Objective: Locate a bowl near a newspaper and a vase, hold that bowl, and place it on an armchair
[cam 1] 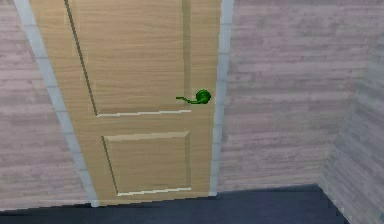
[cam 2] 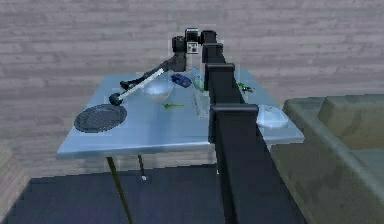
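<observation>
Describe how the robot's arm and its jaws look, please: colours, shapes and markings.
The arm is a dark square bar in stepped segments. At its far end stands one small white square with black marks. The jaws beside it are dark and thin, too small to detail.

Table (cam 2: 150,135), centre-left of the arm side view: pale blue-grey top on thin legs, standing on dark floor (cam 2: 60,200).

On the top:
- Dark round disc (cam 2: 100,118), lower-left corner.
- Grey rod (cam 2: 140,80), slanting up-right from the disc.
- Pale bowl (cam 2: 160,92), just beside the rod.
- Small green item (cam 2: 172,105), mid-top.
- Pale rounded item (cam 2: 272,118), right edge.
</observation>
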Available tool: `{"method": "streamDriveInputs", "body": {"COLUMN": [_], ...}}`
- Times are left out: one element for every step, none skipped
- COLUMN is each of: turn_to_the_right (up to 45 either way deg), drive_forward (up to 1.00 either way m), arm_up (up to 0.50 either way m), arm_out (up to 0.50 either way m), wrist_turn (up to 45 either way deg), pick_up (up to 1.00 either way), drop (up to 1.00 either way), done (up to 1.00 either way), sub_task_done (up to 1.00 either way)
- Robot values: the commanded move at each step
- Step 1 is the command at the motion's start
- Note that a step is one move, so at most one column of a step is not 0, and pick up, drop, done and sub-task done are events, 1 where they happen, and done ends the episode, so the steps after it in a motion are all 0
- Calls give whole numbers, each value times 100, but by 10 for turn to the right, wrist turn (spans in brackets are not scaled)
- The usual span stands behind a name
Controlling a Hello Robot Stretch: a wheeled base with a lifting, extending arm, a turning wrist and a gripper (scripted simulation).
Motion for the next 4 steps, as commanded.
{"method": "streamDriveInputs", "body": {"turn_to_the_right": [0,0,0,0], "drive_forward": [0,0,0,0], "arm_up": [0,0,-8,0], "arm_out": [0,0,0,0], "wrist_turn": [450,120,0,0], "pick_up": [0,0,0,100], "drop": [0,0,0,0], "done": [0,0,0,0], "sub_task_done": [0,0,0,0]}}
